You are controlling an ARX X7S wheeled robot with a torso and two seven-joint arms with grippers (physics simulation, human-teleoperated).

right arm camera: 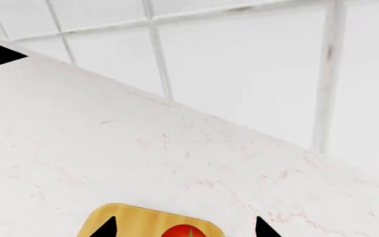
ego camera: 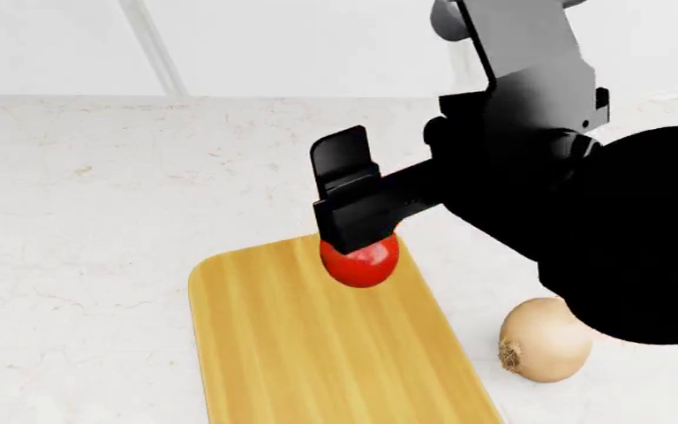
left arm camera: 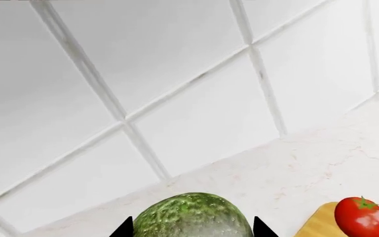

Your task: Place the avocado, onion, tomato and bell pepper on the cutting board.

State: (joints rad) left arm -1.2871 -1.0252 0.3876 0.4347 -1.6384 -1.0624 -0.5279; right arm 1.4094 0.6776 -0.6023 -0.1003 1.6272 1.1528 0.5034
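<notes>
Tomato: glossy round red tomato (ego camera: 360, 261) sits on the far end of the light wooden cutting board (ego camera: 304, 353), right under the right fingers (ego camera: 351, 199).
Right fingers: spread on both sides of it, not squeezing.
Left fingers (left arm camera: 193, 228): around the bumpy dark green avocado (left arm camera: 193, 215); cannot tell if squeezing.
Onion: pale tan round onion (ego camera: 544, 339) rests on the white bench (ego camera: 80, 221), just right of the board.
Nearer arm: right.

Surface: your white marble-veined counter (ego camera: 103, 194), tiled wall behind | lying on it: cutting board (ego camera: 304, 353), long grain running away from you | onion (ego camera: 546, 340) directly on the counter, just beside the board's right edge, not touching.
</notes>
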